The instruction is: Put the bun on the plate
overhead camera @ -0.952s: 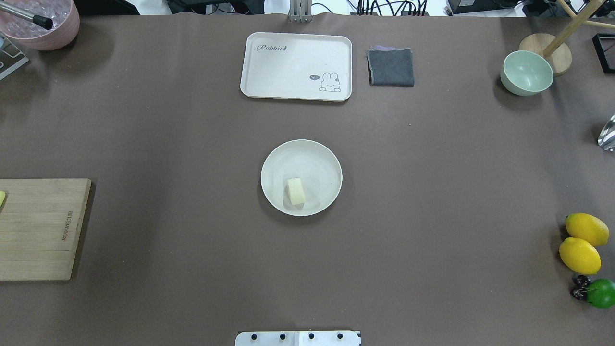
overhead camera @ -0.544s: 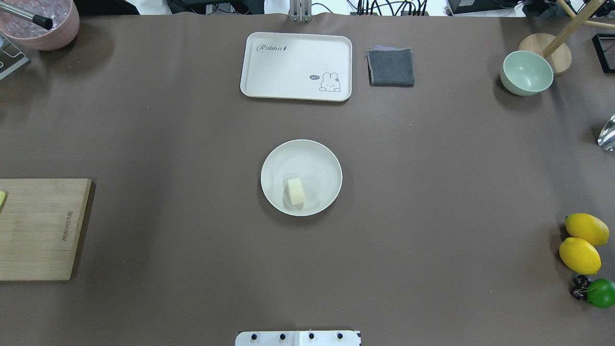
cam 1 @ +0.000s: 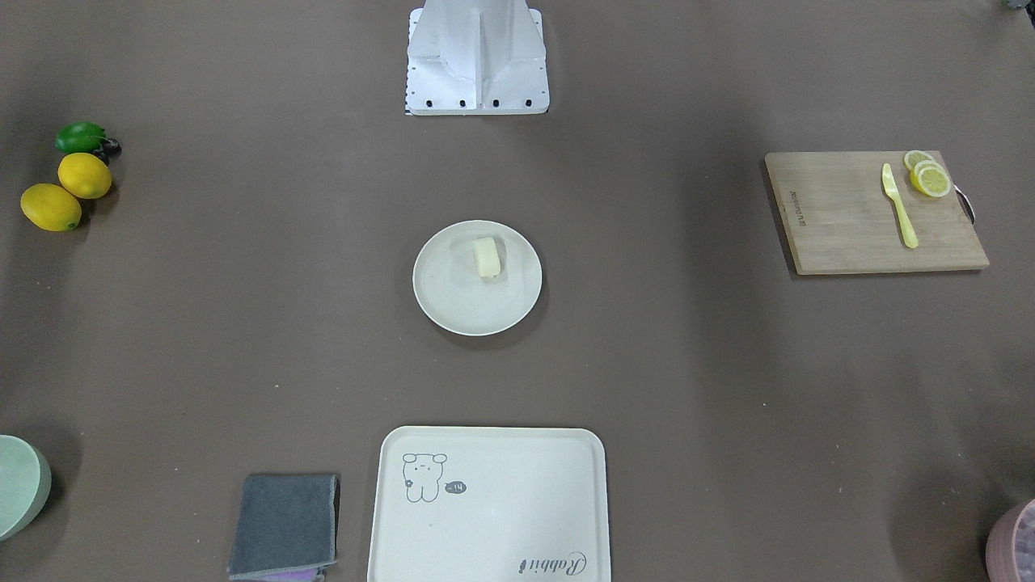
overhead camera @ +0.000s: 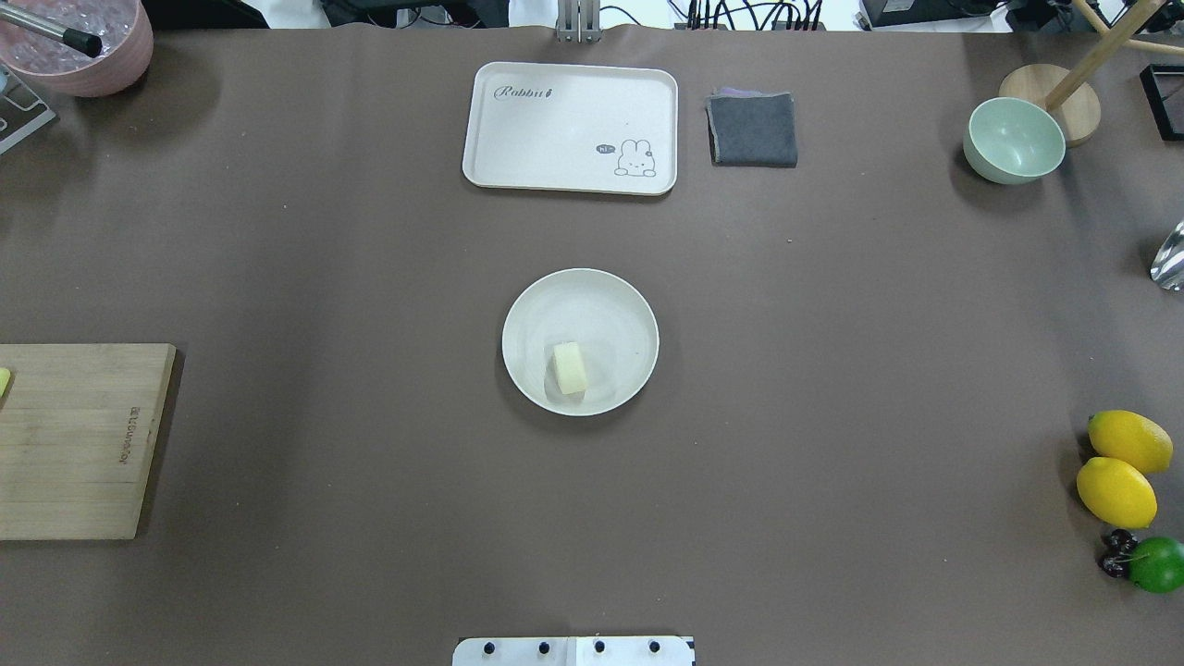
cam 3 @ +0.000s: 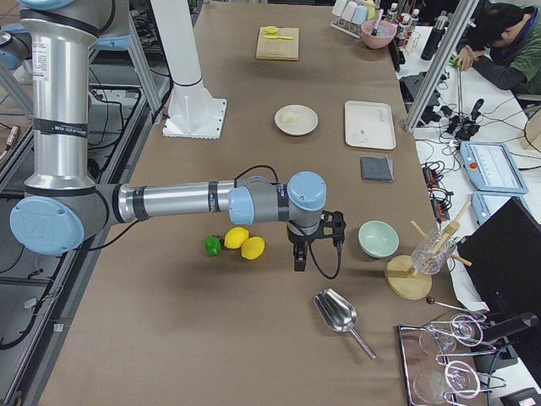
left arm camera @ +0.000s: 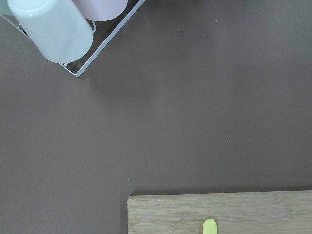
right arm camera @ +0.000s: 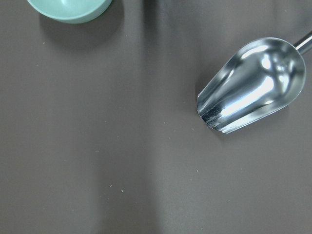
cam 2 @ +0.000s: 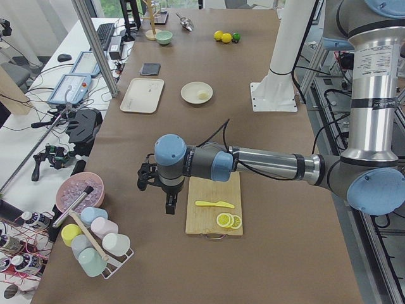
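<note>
One pale, blocky bun [overhead camera: 571,367] lies on one plate [overhead camera: 615,305], mid-frame; two lemons [overhead camera: 1116,492]. Left pincer [cam 2: 169,208], right pincer [cam 3: 297,260]: cannot tell whether spread.

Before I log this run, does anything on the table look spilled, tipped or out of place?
Nothing stands out. The bun lies whole on the plate, off-centre toward the robot but inside the rim; nothing looks spilled.
</note>
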`<state>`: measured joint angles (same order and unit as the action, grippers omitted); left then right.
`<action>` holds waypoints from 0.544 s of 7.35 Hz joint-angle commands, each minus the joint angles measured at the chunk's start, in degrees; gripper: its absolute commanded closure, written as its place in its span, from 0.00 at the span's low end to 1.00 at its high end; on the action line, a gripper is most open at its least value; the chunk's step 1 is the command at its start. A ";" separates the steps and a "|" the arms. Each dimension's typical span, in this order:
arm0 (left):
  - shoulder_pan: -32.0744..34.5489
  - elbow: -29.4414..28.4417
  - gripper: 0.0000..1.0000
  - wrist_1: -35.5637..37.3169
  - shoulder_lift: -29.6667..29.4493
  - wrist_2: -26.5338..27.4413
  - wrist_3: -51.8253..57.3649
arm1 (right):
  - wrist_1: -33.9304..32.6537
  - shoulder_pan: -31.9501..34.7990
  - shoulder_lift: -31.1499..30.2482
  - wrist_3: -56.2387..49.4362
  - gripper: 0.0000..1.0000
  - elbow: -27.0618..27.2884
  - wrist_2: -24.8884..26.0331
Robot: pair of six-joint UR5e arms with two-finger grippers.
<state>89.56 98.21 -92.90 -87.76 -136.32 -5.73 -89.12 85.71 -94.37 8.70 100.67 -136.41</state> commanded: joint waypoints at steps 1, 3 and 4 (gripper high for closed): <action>0.00 -0.12 0.02 0.00 -0.04 0.00 -0.07 | 0.00 -0.01 -0.02 0.00 0.00 -0.04 0.00; 0.00 -0.12 0.02 0.00 -0.04 0.00 -0.24 | 0.00 0.07 -0.02 0.00 0.00 0.05 0.00; 0.00 -0.12 0.02 0.00 0.05 0.00 -0.33 | 0.00 -0.01 -0.02 0.09 0.00 0.05 0.00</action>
<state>89.56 98.09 -92.90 -87.79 -136.32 -5.98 -89.12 85.72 -94.39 8.72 100.68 -136.41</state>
